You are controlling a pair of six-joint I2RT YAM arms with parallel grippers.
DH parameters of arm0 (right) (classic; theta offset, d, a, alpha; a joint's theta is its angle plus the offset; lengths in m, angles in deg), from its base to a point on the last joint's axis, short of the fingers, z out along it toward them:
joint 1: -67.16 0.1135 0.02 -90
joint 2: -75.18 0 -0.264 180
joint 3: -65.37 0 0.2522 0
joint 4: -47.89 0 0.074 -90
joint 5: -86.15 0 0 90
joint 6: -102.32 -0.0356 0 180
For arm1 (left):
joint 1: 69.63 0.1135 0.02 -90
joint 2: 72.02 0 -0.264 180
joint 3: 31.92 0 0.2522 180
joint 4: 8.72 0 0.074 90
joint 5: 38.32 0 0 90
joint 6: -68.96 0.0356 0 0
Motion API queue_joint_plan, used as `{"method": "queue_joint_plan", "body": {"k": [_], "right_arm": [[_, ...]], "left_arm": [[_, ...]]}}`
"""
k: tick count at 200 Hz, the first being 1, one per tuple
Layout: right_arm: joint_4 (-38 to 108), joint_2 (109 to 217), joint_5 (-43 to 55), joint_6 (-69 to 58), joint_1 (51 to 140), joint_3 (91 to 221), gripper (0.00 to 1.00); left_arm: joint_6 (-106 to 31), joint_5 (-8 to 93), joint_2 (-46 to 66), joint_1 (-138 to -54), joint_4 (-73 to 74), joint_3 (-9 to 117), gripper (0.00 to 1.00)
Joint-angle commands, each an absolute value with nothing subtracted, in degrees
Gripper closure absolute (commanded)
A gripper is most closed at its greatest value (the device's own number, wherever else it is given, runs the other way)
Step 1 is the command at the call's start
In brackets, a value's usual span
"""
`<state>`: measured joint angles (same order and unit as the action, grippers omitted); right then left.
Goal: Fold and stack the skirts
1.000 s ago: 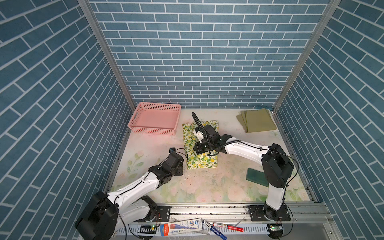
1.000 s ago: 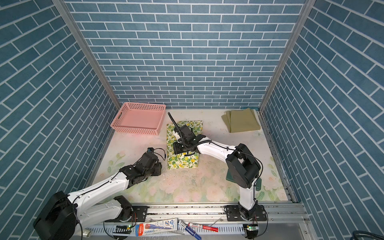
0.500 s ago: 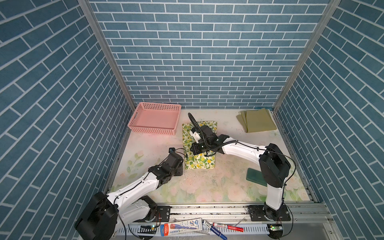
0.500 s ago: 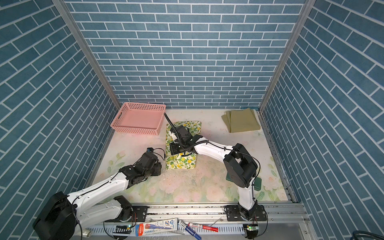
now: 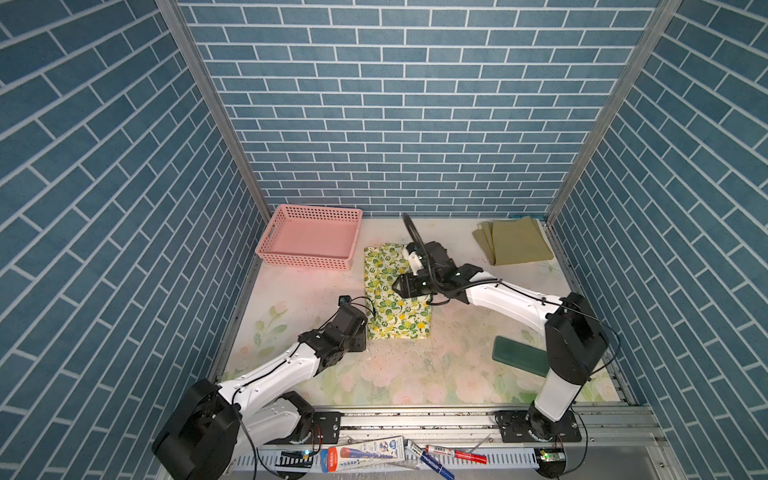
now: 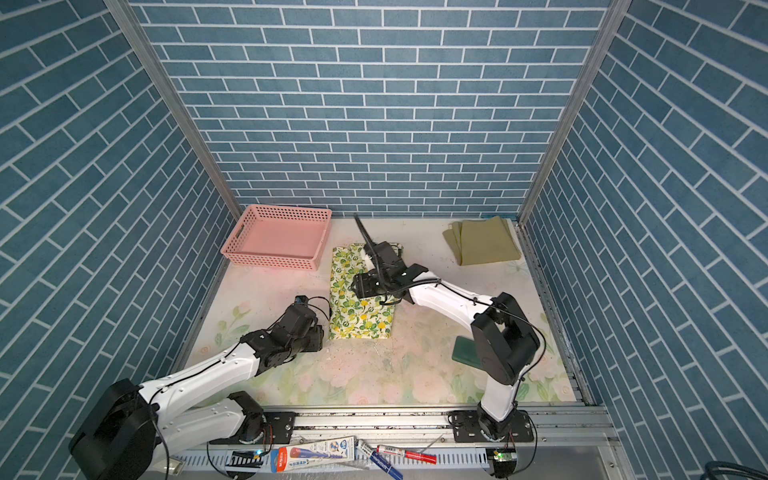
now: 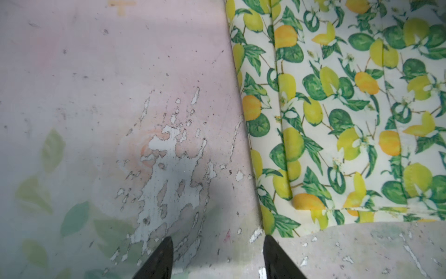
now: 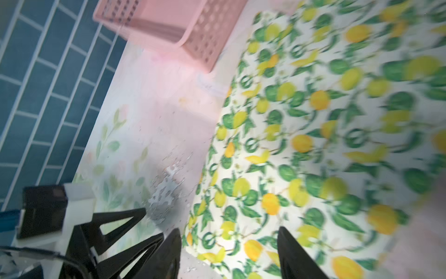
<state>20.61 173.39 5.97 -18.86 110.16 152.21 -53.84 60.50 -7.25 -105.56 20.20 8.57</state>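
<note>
The lemon-print skirt (image 5: 395, 307) lies folded in a long strip in the middle of the table, seen in both top views (image 6: 359, 311). My right gripper (image 8: 229, 232) hovers open well above its middle, with nothing between the fingers; in a top view the right gripper (image 5: 397, 286) reaches across from the right. My left gripper (image 7: 217, 244) stands open low over the table, one fingertip (image 7: 268, 241) beside the near left corner of the lemon-print skirt (image 7: 350, 108). The olive green skirt (image 5: 515, 245) lies folded at the back right.
A pink perforated basket (image 5: 311, 241) stands at the back left, close to the lemon skirt's far end. A dark green flat block (image 5: 519, 357) lies near the right arm's base. Blue brick walls close in three sides. The tabletop (image 7: 96, 96) has a worn floral print.
My right gripper has gone from shut to open over the lemon-print skirt and has let go of the cloth. The left arm has not moved.
</note>
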Motion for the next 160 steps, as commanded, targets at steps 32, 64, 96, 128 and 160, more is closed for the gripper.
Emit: {"method": "queue_joint_plan", "body": {"k": [32, 64, 96, 128, 160], "right_arm": [[23.2, 162.2, 1.5, -24.2, 101.9, 140.5, 0.37], [21.7, 154.4, -0.8, -23.5, 98.1, 135.7, 0.37], [17.6, 146.1, -2.3, -22.1, 93.0, 132.7, 0.37], [12.8, 138.8, -4.3, -20.1, 88.9, 131.2, 0.35], [9.3, 136.1, -6.2, -16.8, 88.1, 131.6, 0.3]], "left_arm": [[-52.8, 56.9, 2.6, -108.6, 11.2, 11.5, 0.39], [-53.2, 57.3, 12.0, -115.1, 7.6, 17.6, 0.4], [-53.5, 58.4, 24.2, -125.4, 8.5, 30.8, 0.4], [-51.8, 54.1, 33.3, -131.5, 9.1, 42.1, 0.41], [-50.4, 52.7, 31.2, -132.4, 9.3, 42.4, 0.37]]}}
